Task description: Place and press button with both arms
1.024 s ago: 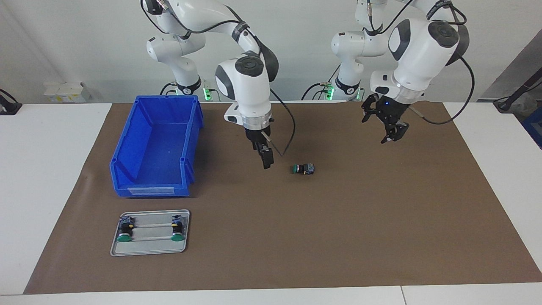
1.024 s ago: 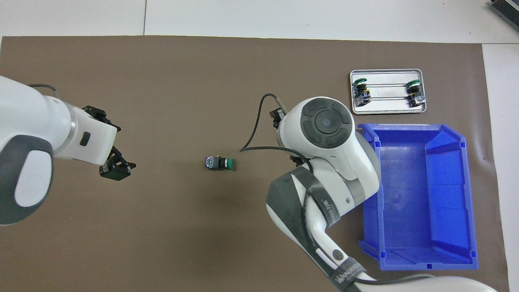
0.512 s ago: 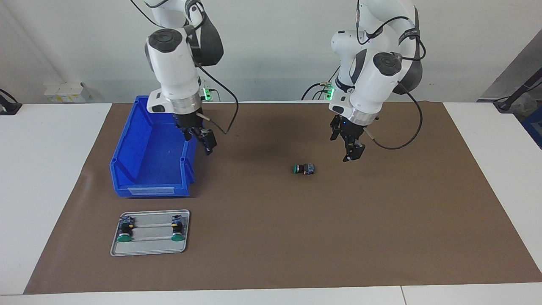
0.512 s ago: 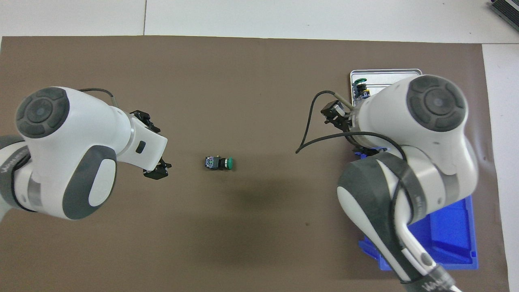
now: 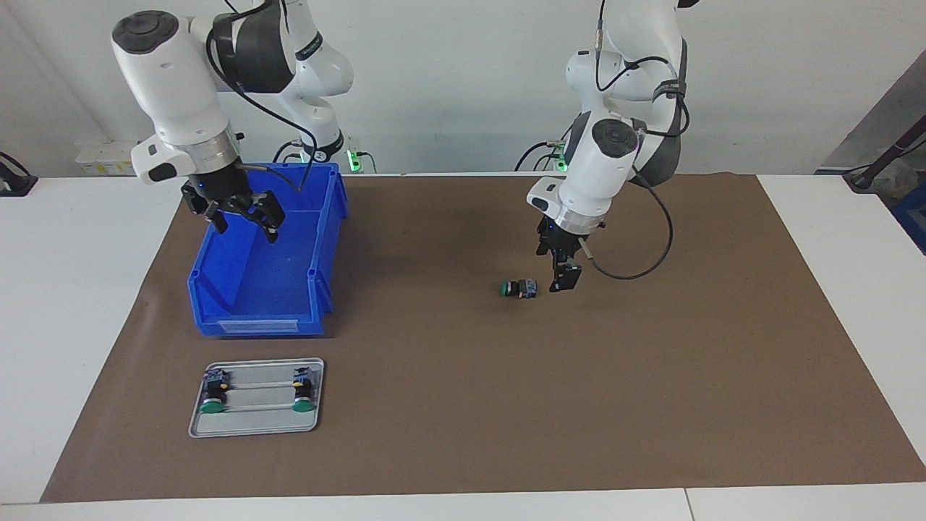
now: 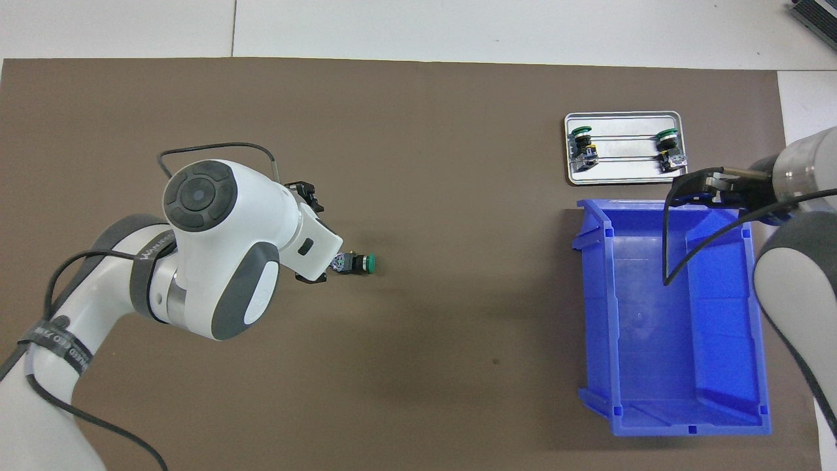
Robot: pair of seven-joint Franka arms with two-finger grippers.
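- Our left gripper point(image 5: 563, 278) is hanging just beside the button point(image 5: 519, 289) on the brown mat point(image 5: 579, 398), fingers spread wide, gripping nothing.
- Our right gripper point(image 5: 242, 215) is hovering over the blue bin point(image 5: 217, 289), fingers apart, empty.
- The metal tray point(image 5: 255, 428) is holding two more buttons point(image 5: 212, 394).

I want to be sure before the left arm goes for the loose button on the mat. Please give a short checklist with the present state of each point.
1. Button lies on its side on the mat, free: ok.
2. Left gripper low beside the button's rear block: ok.
3. Left gripper open: ok.
4. Left gripper touching the button: cannot tell.
5. Right gripper open over the blue bin, away from the button: ok.
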